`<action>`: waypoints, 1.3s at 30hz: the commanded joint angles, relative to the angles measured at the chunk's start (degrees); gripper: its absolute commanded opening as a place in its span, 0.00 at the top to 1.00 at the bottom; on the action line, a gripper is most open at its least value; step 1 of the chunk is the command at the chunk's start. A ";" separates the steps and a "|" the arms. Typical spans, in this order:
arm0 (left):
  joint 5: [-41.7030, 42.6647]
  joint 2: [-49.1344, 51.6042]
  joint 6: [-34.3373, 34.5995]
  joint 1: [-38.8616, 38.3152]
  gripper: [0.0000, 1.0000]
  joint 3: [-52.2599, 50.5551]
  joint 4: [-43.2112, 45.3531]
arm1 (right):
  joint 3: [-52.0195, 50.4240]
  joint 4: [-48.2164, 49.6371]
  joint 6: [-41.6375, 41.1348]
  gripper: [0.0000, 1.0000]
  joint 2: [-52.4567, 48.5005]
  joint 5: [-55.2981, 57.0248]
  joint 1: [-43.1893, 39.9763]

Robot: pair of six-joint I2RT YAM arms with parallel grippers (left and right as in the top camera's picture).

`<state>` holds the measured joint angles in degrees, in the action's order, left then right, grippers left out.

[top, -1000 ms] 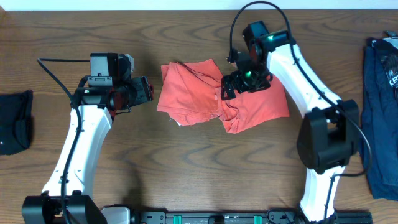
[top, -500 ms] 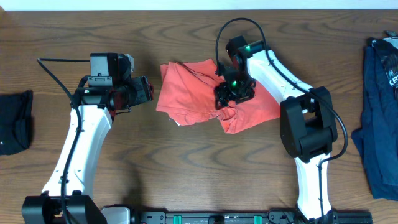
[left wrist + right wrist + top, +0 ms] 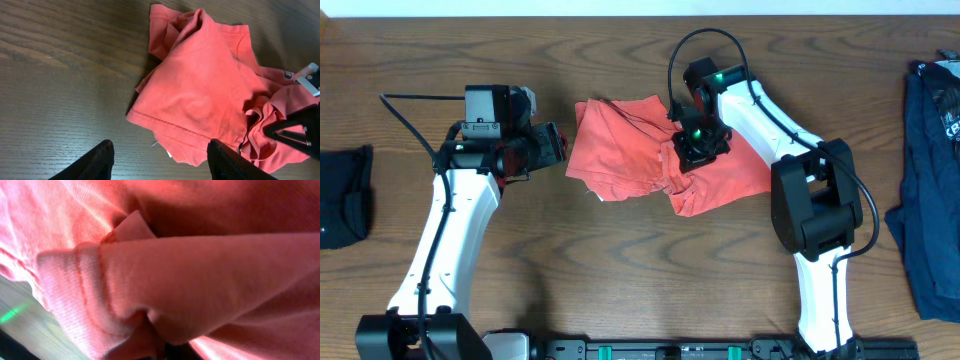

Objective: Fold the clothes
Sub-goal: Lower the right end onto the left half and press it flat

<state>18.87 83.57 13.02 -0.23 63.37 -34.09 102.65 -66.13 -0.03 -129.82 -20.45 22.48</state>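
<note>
Right gripper (image 3: 692,153) is pressing into the middle of the shirt (image 3: 620,155), grip hidden by cloth; left gripper (image 3: 558,147), wide and empty, is hovering beside its left edge.

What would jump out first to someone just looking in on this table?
The crumpled coral-red T-shirt in the middle of the table, with the right claw pressed down into its bunched centre. The left claw hangs open just off the shirt's left edge. A navy shirt lies at the far right edge, a black garment at far left.
</note>
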 commanded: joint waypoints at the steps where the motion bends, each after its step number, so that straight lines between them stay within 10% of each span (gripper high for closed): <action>1: -0.55 0.44 -0.98 -0.02 0.38 1.01 0.04 | 0.68 -0.07 0.00 0.51 -0.20 -0.98 0.74; 8: -0.55 0.44 -0.98 -0.02 0.38 1.01 0.04 | 0.68 -0.22 -0.35 0.22 -0.15 -0.94 0.79; 16: -0.55 0.44 -0.98 -0.02 0.38 0.98 0.04 | 0.68 1.29 -3.82 0.48 -0.17 -0.72 0.85; 24: -0.55 0.44 -0.98 -0.02 0.38 0.98 0.02 | 0.63 1.73 -8.26 0.39 -0.28 2.93 0.85; 35: -0.55 0.44 -0.98 -0.02 0.38 0.98 -0.22 | 0.63 5.14 -13.29 0.71 -0.50 3.98 0.85; 39: -0.55 0.44 -0.98 -0.02 0.38 0.98 -0.57 | 0.61 6.16 -14.53 0.99 -0.50 4.11 0.83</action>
<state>18.87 83.57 13.02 -0.23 63.37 -34.35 102.65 -60.40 -12.38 -129.82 -16.64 22.94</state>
